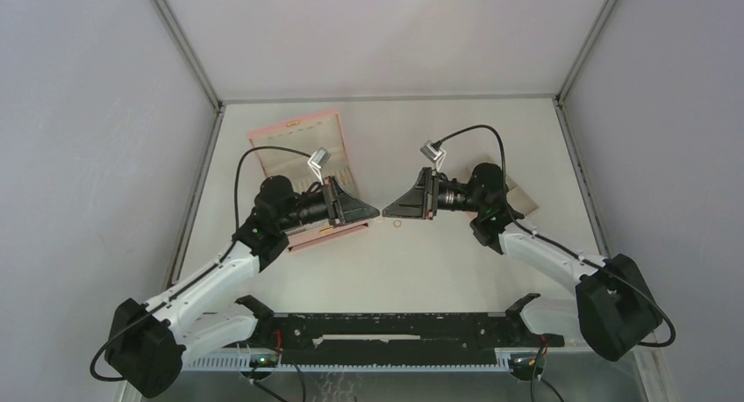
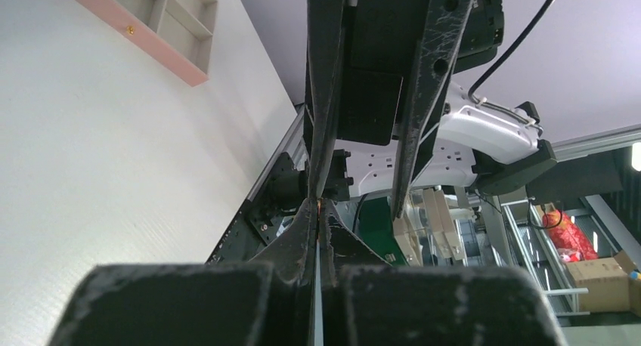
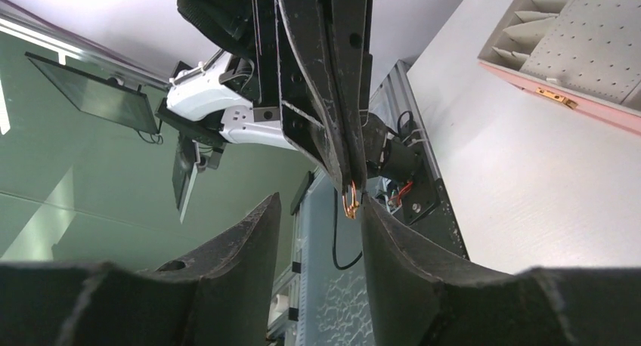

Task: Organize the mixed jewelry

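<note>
Handover appears to be the step in hand: the left claw (image 1: 375,213) is clenched on a tiny thin orange-copper ring (image 3: 350,204), which hangs from its pinched tips. The right claw (image 1: 388,212) faces it tip to tip above the white surface (image 1: 456,270), its jaws spread wide and gripping nothing. In the right wrist view the held ring sits between those spread fingers, close to the one at 3 o'clock and well apart from the other; whether it touches I cannot tell. A second loose ring of the same colour (image 1: 397,224) lies on the surface just at 4 o'clock of the meeting tips. The open pink box with beige compartments (image 1: 294,128) stands at 10 o'clock of the tips. The compartments that show in the wrist views look bare, but much of the box is hidden, so I cannot tell whether any ring has been filed. No other rings are in view. By my judgement the sorting is far from finished: one ring is in transit, one waits on the surface, and placing into compartments is left to do. The next move calls for the right claw to close on a very thin hoop without knocking it loose.
</note>
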{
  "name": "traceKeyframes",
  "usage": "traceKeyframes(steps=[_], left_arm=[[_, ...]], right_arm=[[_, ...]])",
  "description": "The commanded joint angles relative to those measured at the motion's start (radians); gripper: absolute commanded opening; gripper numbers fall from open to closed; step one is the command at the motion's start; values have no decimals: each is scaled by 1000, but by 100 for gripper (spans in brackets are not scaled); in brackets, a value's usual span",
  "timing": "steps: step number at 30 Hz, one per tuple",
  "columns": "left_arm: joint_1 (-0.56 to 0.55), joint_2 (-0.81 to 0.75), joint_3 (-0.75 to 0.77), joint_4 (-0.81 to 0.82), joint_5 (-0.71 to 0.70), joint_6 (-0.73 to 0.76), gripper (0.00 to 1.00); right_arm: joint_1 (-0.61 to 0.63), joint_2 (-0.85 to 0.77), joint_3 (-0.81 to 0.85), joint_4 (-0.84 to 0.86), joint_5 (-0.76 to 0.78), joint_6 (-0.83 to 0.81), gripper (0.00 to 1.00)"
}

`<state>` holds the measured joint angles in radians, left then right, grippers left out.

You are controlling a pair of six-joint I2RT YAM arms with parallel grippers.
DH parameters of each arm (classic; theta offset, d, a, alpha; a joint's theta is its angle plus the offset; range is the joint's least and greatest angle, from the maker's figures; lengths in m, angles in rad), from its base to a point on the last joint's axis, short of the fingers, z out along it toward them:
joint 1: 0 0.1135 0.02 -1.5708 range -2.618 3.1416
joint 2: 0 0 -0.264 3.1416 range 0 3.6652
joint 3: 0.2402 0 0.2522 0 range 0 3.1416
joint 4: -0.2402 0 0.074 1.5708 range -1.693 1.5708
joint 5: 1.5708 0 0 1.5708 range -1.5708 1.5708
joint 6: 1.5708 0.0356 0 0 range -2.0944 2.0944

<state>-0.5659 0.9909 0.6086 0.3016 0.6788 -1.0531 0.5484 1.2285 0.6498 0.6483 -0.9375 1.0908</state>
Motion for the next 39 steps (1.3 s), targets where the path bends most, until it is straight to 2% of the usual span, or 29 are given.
traceKeyframes(steps=[1,14,26,36,39], left_arm=[[20,-39,-6,56,17,19,0],[34,-60,-15,67,12,10,0],[34,-62,-26,77,7,2,0],[34,-69,-30,79,4,-1,0],[34,-68,-30,79,4,1,0]], right_arm=[[-2,4,-5,82,-14,31,50],[8,49,-22,196,-6,89,46],[42,92,-23,268,-12,126,38],[47,99,-22,275,0,130,23],[47,103,-22,277,3,130,11]])
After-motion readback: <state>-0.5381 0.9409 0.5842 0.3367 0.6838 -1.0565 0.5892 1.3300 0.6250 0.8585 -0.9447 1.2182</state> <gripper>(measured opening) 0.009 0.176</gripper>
